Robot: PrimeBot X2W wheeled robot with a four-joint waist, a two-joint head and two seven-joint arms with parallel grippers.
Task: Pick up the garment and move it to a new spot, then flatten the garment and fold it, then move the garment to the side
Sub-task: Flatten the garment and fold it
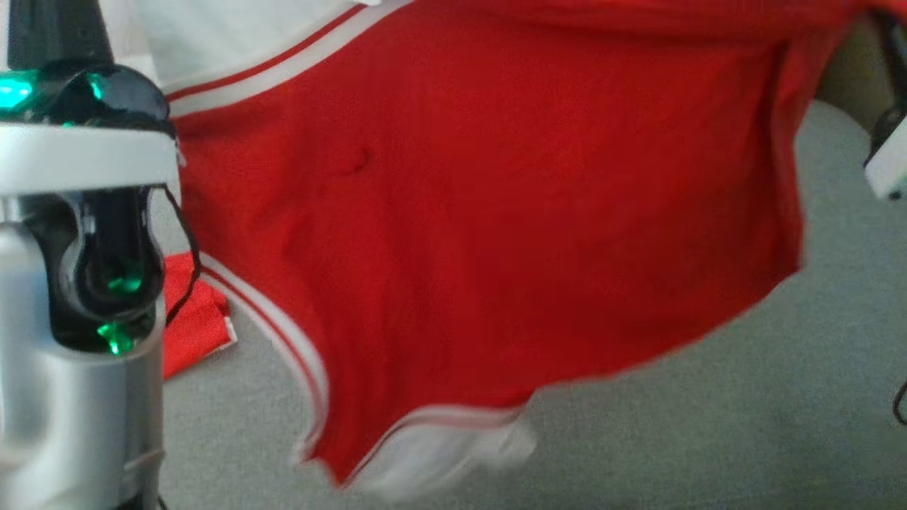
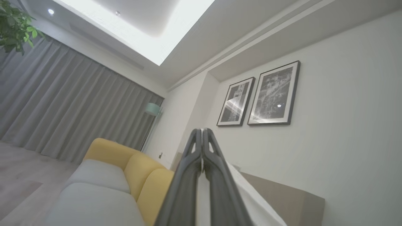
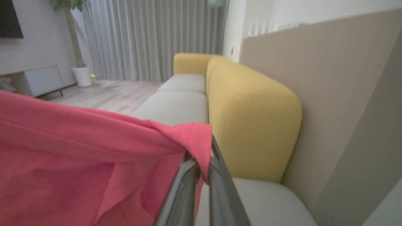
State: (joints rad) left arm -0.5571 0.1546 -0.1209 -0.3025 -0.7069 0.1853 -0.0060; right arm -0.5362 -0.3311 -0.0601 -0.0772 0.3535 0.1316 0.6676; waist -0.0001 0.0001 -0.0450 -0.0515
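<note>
Hanging stretched across the head view, the red garment (image 1: 496,212) with white-striped trim hovers over a grey surface (image 1: 779,411), with the left arm (image 1: 78,248) at 9 o'clock. The right wrist view adds the grip: the right pincer (image 3: 202,153), pressed together, pinches a red corner at 6 o'clock, with a yellow sofa (image 3: 251,119) behind. The left wrist view shows the left pincer (image 2: 202,130) pressed together on the garment's white part, and two framed prints (image 2: 273,94) at 2 o'clock.
</note>
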